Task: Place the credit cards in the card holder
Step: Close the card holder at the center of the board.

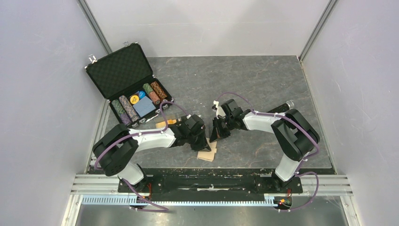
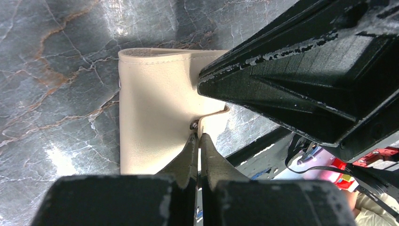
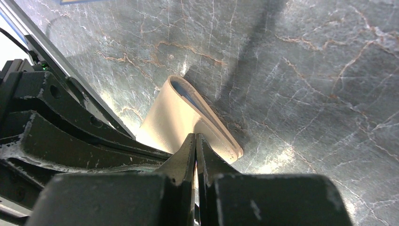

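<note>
2 jaws of your left gripper [image 2: 197, 134] pinch the rounded snap tab of the card holder [image 2: 150, 108], which is smooth, tan and leather-like. Your right gripper [image 3: 195, 139] is closed, tips against its curved flap. It lies on the grey marbled table [image 2: 56, 70] between the arms.

My left arm [image 1: 150, 139], right arm [image 1: 261, 121]: white links, black joints.
Cables [image 1: 234, 94]: lilac, looped along each.
Pincer fingers [image 2: 214, 162]: black, edges scuffed pale.
</note>
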Robot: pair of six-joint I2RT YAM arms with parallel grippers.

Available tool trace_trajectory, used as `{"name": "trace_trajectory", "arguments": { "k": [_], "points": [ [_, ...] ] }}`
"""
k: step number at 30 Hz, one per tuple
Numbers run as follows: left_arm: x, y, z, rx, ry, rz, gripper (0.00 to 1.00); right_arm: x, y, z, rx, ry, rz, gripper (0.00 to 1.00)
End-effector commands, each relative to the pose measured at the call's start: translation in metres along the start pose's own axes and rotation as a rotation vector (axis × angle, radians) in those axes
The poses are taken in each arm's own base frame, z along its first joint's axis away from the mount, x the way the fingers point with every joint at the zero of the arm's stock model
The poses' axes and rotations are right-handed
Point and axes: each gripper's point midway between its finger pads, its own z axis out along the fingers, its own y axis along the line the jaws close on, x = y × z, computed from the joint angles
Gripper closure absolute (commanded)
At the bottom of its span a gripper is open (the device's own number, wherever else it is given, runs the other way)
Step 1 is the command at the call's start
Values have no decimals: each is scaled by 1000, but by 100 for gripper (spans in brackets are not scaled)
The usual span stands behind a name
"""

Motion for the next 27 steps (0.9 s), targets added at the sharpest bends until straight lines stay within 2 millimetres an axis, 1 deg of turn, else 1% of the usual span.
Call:
{"name": "trace_trajectory", "arguments": {
  "k": [1, 6, 11, 15, 21, 22, 24, 25, 27],
  "points": [
    [-13, 0, -2, -13, -71, 37, 98, 16, -27, -1, 113, 27, -7, 100],
    [-15, -10, -4, 30, -73, 60, 98, 16, -27, -1, 113, 27, -7, 100],
    [-14, -5, -1, 8, -65, 50, 98, 15, -27, -2, 112, 24, -7, 100],
    [-15, -2, -4, -12, -77, 56, 98, 15, -26, -3, 110, 19, -12, 100],
    [-24, -27, -20, 85, -115, 179, 98, 14, -25, -4, 107, 17, -18, 100],
    [-26, -30, -25, 95, -128, 198, 96, 12, -24, -5, 106, 10, -23, 100],
    [-29, -33, -34, 115, -164, 213, 84, 9, -23, -7, 110, -5, -33, 100],
    [-32, -35, -38, 128, -188, 213, 80, 8, -21, -9, 110, -12, -38, 100],
    [-37, -42, -51, 182, -244, 209, 76, 6, -20, -11, 111, -23, -44, 100]
  ]
}}
